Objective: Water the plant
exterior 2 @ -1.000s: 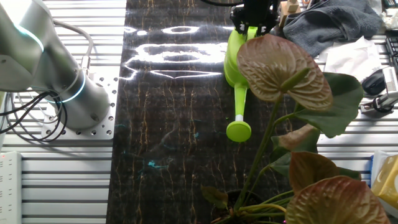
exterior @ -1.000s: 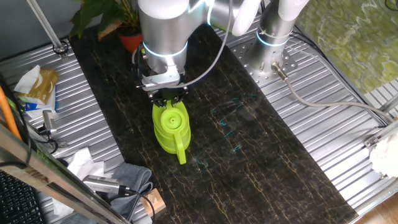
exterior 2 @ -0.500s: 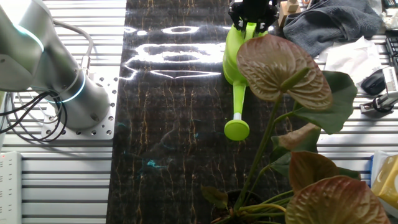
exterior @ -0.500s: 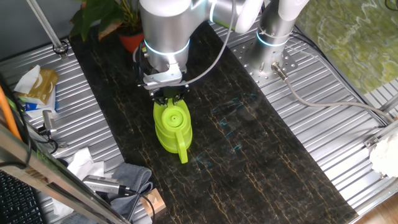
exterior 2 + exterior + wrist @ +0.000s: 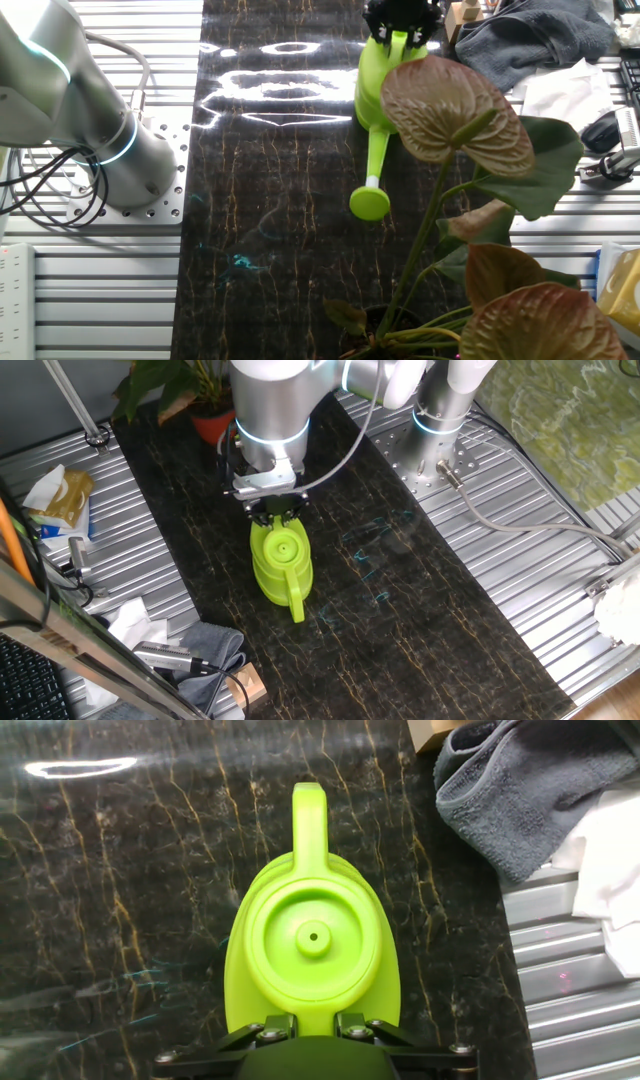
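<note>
A lime-green watering can [image 5: 280, 565] is on or just above the dark marble strip, handle toward the camera. My gripper [image 5: 273, 515] is shut on its spout end from above. In the other fixed view the can [image 5: 378, 90] points its round spout head [image 5: 369, 203] toward the plant, with the gripper [image 5: 400, 20] at the top edge. The hand view shows the can's lid [image 5: 312, 940] straight below, and the gripper [image 5: 312, 1025] clamps the green part opposite the handle. The plant [image 5: 175, 385] in its orange-red pot [image 5: 210, 426] stands at the strip's far end; its broad brownish leaves [image 5: 450, 105] fill the near right in the other fixed view.
A grey cloth [image 5: 530, 780] and white tissue [image 5: 610, 870] lie right of the can. Clutter of bags [image 5: 60, 500], tools [image 5: 165, 655] and a wood block [image 5: 245, 685] lines the left rail. The robot base [image 5: 440, 450] stands on the right.
The can has shifted slightly with the gripper, away from the clutter side. Its spout head has moved slightly sideways, away from the plant's stem.
</note>
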You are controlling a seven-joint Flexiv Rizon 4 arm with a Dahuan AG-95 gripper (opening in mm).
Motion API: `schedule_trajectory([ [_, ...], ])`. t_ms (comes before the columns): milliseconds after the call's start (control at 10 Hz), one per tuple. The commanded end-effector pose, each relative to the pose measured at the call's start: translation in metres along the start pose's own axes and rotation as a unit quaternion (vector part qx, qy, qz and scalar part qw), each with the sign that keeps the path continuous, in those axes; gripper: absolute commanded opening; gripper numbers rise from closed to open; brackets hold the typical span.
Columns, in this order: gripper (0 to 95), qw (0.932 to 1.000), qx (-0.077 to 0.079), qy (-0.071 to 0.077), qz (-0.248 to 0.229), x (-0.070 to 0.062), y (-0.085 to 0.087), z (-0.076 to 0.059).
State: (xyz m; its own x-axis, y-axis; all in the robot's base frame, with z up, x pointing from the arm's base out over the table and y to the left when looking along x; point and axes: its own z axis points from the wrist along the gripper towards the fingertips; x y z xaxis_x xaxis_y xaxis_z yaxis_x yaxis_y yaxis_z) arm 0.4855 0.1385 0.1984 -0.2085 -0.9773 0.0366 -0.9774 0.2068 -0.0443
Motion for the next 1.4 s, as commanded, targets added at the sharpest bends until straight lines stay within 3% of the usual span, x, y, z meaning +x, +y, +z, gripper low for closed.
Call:
schedule_trajectory([
  [100, 0.0, 1.0, 0.001, 0.0, 0.004, -0.007, 0.003, -0.001],
  [400, 0.0, 0.9998, 0.003, -0.012, 0.014, -0.026, 0.011, 0.001],
  [1400, 0.0, 0.9992, 0.006, 0.003, 0.039, -0.027, 0.012, 0.001],
])
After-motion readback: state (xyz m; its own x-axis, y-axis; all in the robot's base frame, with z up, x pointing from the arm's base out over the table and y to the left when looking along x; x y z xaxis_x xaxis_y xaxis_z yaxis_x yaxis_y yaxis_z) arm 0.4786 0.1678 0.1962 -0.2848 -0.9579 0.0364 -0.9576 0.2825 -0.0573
